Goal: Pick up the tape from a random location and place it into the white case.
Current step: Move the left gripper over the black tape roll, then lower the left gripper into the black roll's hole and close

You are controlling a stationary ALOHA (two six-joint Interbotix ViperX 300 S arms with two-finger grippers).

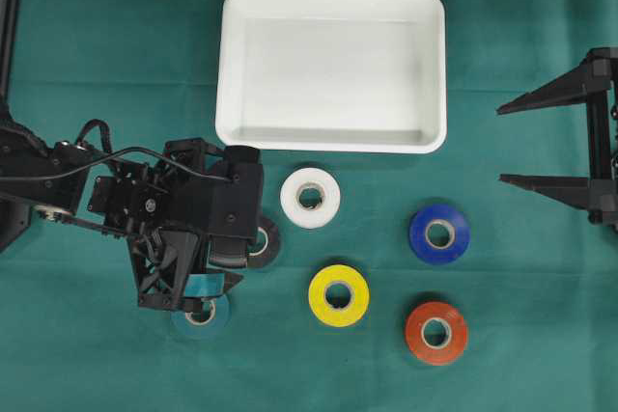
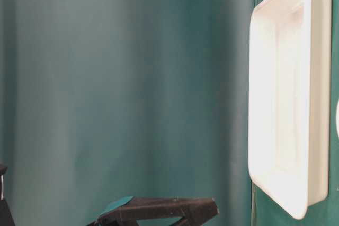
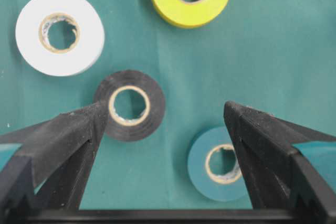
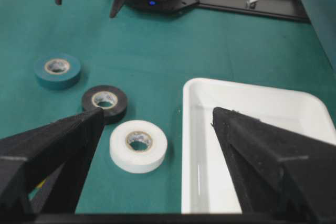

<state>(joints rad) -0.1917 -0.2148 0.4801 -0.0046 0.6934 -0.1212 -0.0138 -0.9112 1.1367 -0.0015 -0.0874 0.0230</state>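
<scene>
Above black tape (image 3: 136,105): L fingers (image 3: 86,124) spread.

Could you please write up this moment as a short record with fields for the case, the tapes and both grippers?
case: white case, nothing in it
tapes: six, all flat on the green cloth
colours: white tape, yellow tape, blue tape, red tape, black tape, teal tape
left gripper: open, above the black and teal tapes, holding nothing
right gripper: open, at the right edge, away from the tapes
tape in case: none yet
</scene>
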